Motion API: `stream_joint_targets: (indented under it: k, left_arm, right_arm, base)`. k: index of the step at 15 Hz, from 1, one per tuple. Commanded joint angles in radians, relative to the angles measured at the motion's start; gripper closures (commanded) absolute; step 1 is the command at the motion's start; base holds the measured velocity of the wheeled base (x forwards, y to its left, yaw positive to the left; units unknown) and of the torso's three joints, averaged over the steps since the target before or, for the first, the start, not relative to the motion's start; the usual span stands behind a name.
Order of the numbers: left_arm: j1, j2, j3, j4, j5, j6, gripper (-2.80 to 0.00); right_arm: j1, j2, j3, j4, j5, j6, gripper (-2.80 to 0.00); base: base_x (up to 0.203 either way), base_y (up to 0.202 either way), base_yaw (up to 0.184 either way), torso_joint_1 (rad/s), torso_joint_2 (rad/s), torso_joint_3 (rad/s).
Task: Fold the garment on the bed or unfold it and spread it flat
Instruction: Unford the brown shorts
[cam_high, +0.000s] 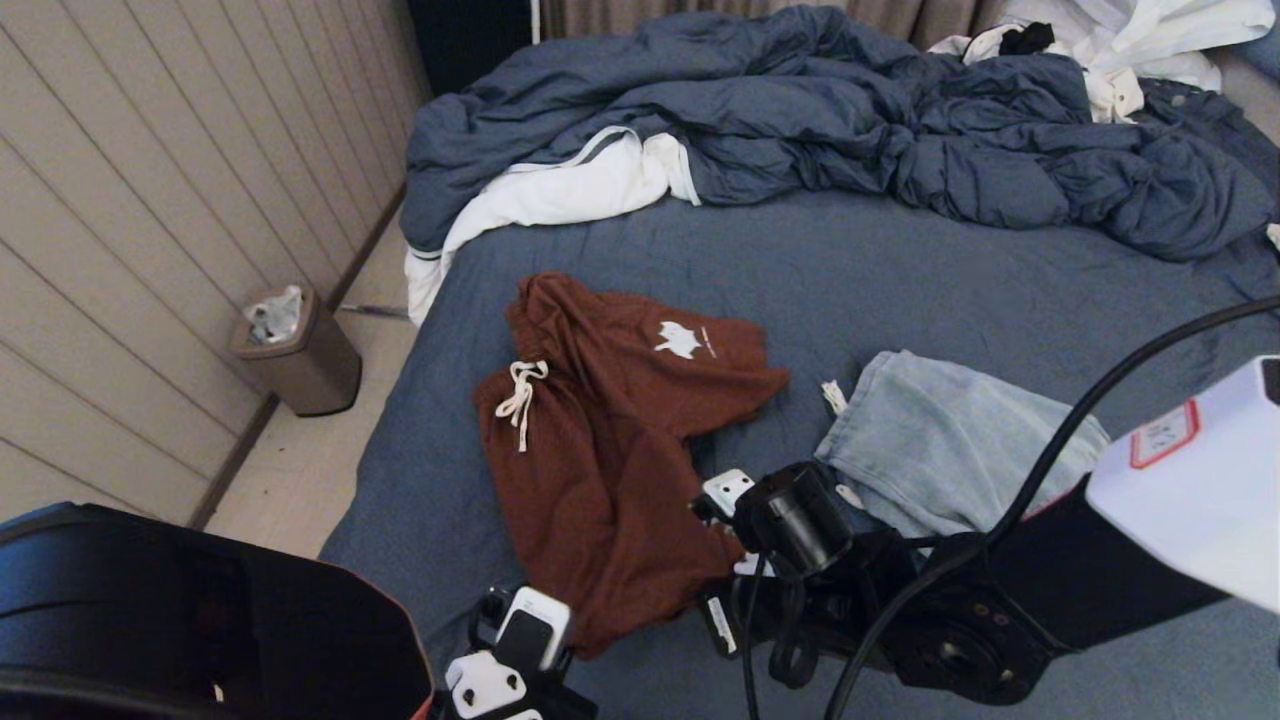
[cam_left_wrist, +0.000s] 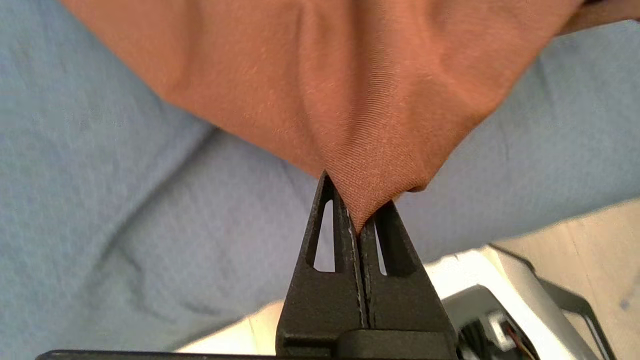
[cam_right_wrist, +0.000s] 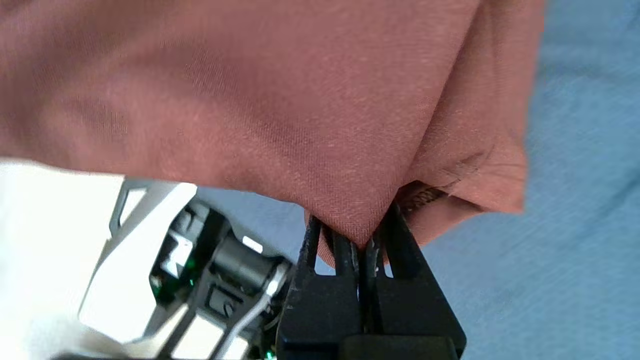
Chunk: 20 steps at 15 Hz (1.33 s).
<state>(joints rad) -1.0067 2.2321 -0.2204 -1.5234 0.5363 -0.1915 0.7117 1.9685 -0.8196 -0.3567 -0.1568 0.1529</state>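
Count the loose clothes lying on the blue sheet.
2: rust-brown shorts near the bed's left edge, pale blue garment to their right. More may hide in the duvet.
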Motion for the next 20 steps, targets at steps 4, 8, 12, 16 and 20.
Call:
stream_joint_targets:
  k: [4, 8, 12, 16, 20]
  left_arm:
    - [0.001, 0.007, 0.090, -0.047, -0.006, -0.041, -2.80]
    - [-0.023, -0.045, 0.109, -0.047, -0.003, -0.052, -2.80]
    - [-0.030, -0.253, 0.113, -0.047, 0.007, -0.031, -2.80]
    - [0.021, -0.324, 0.104, -0.047, 0.013, -0.012, -2.80]
    - [0.185, -0.336, -0.182, 0.155, 0.009, 0.015, 0.00]
  right_arm:
    - [0.022, 0.020, 0.033, 0.002, -0.001, -0.004, -2.80]
    - [0.023, -0.015, 0.052, -0.004, -0.003, -0.013, -2.80]
    - [0.007, -0.110, 0.014, -0.003, -0.001, -0.012, -2.80]
    - [-0.063, -0.135, -0.071, 0.007, -0.002, -0.012, -2.80]
    - [-0.193, -0.156, -0.160, 0.072, -0.010, 0.029, 0.00]
  base:
    - [0.000, 0.000, 0.000, 0.000, 0.00, 0.000]
    - [0.000, 0.000, 0.000, 0.000, 0.00, 0.000]
    - [0.000, 0.000, 0.000, 0.000, 0.00, 0.000]
    - [0.000, 0.000, 0.000, 0.000, 0.00, 0.000]
    - [0.000, 0.000, 0.000, 0.000, 0.00, 0.000]
